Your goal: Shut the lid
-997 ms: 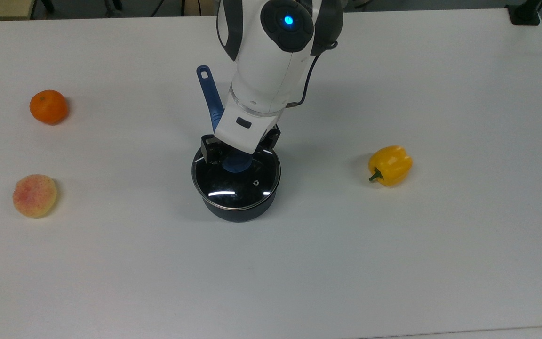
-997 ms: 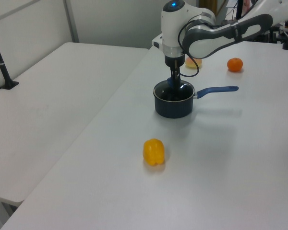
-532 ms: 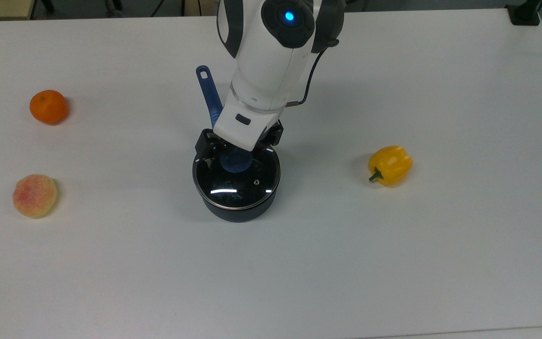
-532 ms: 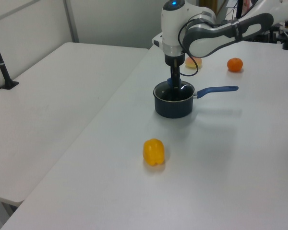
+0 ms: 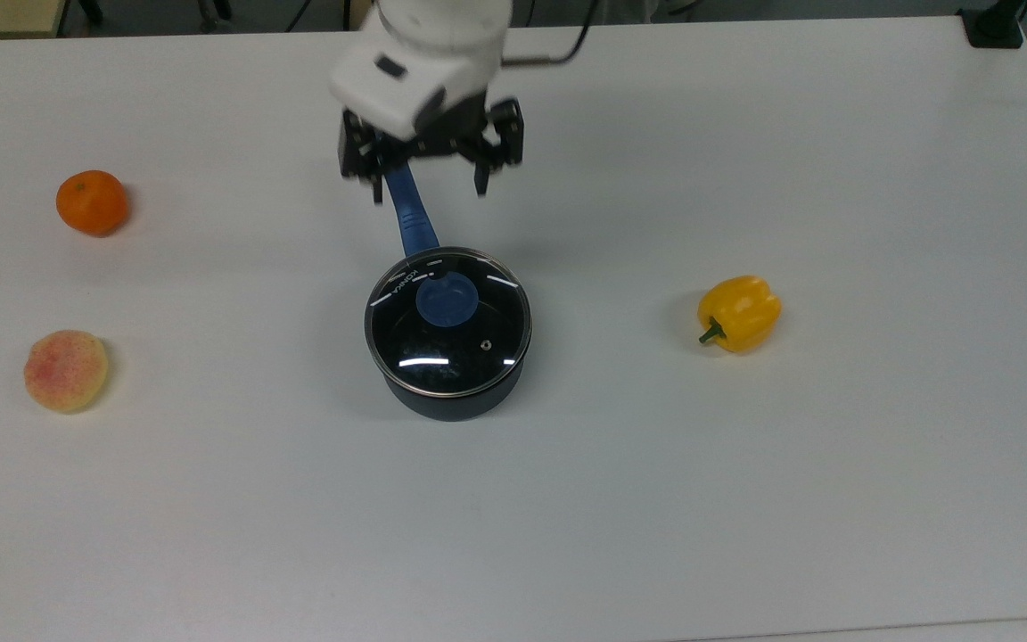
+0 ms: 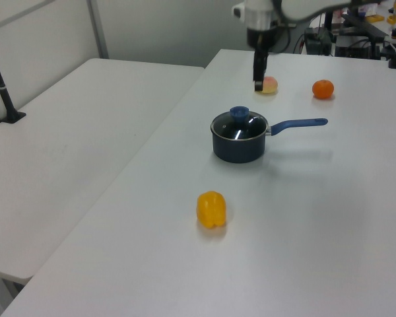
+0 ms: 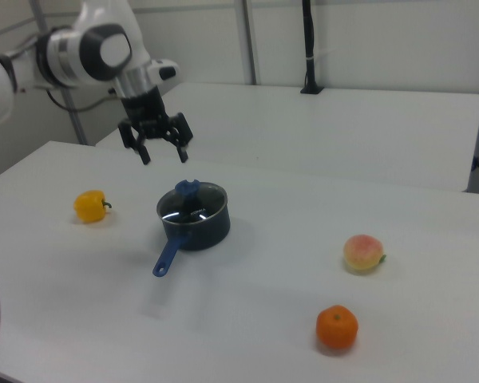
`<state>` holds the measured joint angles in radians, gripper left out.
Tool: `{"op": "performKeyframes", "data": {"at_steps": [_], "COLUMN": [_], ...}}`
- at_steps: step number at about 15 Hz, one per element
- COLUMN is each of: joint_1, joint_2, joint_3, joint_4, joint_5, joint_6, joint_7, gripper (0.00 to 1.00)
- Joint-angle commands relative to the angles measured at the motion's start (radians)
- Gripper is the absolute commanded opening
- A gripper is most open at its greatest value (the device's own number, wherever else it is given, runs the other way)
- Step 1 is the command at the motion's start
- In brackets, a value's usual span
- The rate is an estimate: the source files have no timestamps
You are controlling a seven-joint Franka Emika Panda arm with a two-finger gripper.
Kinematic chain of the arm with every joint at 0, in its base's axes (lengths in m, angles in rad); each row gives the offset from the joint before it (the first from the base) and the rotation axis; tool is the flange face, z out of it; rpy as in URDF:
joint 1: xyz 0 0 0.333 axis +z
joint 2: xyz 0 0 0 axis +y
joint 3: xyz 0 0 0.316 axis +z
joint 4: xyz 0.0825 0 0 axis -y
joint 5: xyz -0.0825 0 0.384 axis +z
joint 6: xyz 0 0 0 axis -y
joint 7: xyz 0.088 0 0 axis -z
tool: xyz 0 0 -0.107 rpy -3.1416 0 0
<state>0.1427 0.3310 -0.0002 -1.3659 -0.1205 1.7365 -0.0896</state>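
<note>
**Lid seated, arm clear of the pan**

On my white table [image 5: 834,490] the saucepan [image 5: 451,392] sits at centre frame in the top view, the lid [image 5: 447,325] flat on its rim. My gripper [image 5: 429,183] hangs above, upper centre, fingers spread and empty. I judge nothing remains.

A white worktop [image 5: 834,499] is filling most of the top view, with a strip of dark floor [image 5: 745,9] showing along the upper edge. In the left view a second white table [image 6: 72,152] is standing just beside it at the left of the frame, a black pole [image 6: 1,86] rising from a base at its far left, and a pale wall [image 6: 158,30] is running behind. In the right view another white table [image 7: 367,128] is sitting behind the worktop, a black pole [image 7: 308,44] standing on it against the light wall.
</note>
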Motion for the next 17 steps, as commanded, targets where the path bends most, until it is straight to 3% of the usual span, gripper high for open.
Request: {"op": "performKeyframes", "data": {"at_steps": [1, 4, 10, 15, 17], "joint_1": [-0.017, -0.034, -0.011, -0.002, -0.002], "joint_2": [-0.177, -0.32, -0.461, -0.451, -0.437], "joint_3": [-0.001, -0.012, -0.011, -0.012, -0.036], "joint_4": [-0.105, -0.192, -0.324, -0.358, -0.357], "joint_5": [0.073, 0.151, 0.157, 0.147, 0.147], "joint_6": [-0.104, -0.15, -0.161, -0.037, -0.026], "joint_7": [0.019, 0.157, 0.202, 0.113, 0.054], "gripper": [1.0, 1.0, 1.0, 1.0, 1.0]}}
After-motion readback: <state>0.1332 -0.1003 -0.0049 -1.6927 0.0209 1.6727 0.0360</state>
